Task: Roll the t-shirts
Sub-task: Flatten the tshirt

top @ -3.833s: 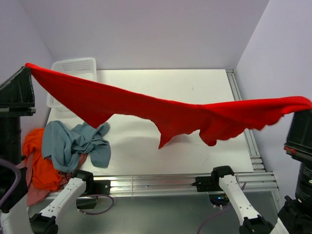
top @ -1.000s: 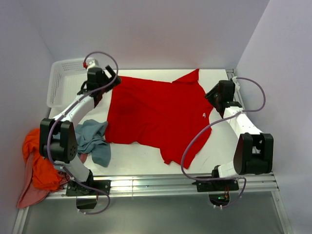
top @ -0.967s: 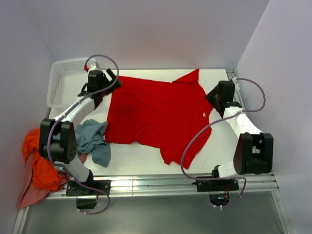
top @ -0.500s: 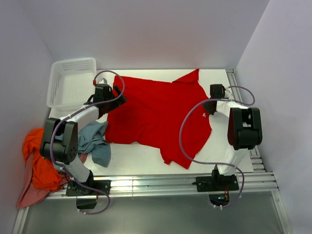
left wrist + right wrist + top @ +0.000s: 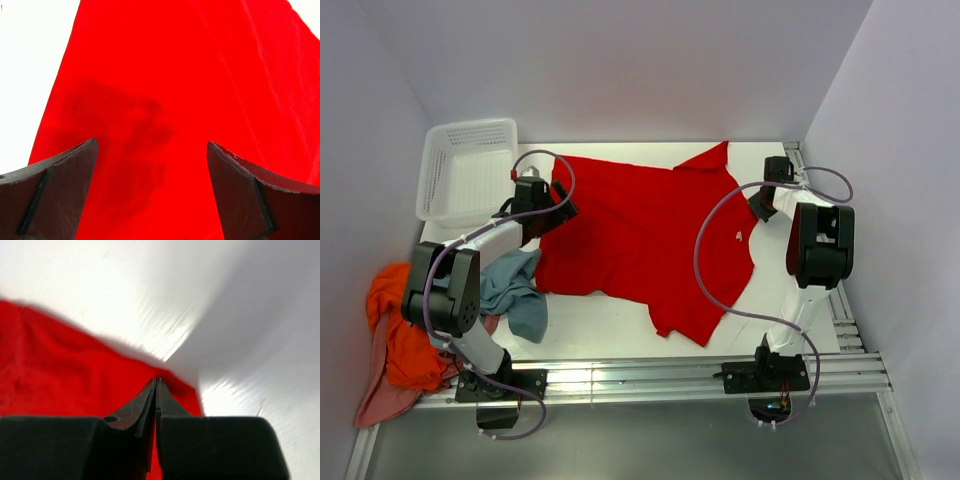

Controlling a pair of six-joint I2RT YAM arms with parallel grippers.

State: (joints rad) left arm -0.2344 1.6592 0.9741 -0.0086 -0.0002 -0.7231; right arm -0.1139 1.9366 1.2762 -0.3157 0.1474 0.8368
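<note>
Our right tool point(image 5: 157, 381) sits pinched shut at the red t-shirt point(image 5: 640, 230) edge. Left tool point(image 5: 151, 145) gapes empty above it. We reckon a thin nip might slip.

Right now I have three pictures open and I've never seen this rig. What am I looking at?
Two robot arms are bolted at the near edge of a table. The wide picture looks down from above; the other two come from a camera on each wrist. A red shirt lies spread on the table, with a grey-blue shirt, an orange shirt and a white basket to its left. The left gripper is open above the red shirt, holding nothing. The right gripper is shut at that shirt's edge; whether cloth is pinched is unclear.
</note>
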